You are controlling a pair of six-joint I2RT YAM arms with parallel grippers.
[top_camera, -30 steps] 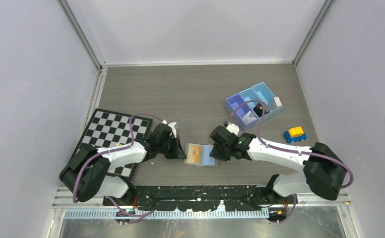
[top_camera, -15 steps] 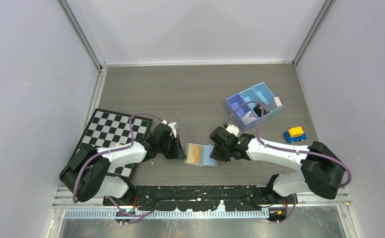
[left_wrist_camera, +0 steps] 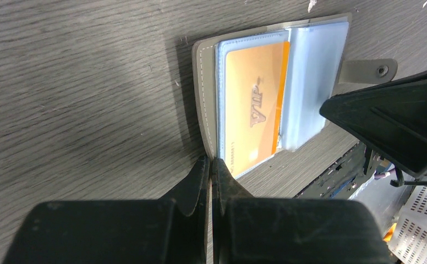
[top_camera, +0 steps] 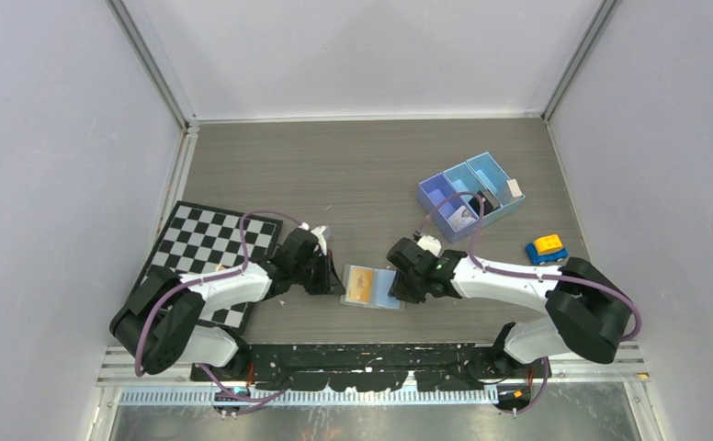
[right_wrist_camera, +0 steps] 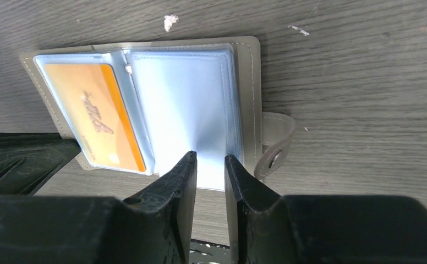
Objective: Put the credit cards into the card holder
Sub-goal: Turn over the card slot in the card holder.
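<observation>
one open card holder [right_wrist_camera: 184, 93], one orange card [right_wrist_camera: 93, 118]

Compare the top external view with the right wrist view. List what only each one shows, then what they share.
Only the top external view shows the chessboard, the blue three-compartment tray and the toy car. Only the right wrist view shows the snap tab up close, and the right claw with its jaws slightly apart over the pale blue pocket page. Both show the card holder lying open, with the orange card in the half nearer the left arm.
</observation>
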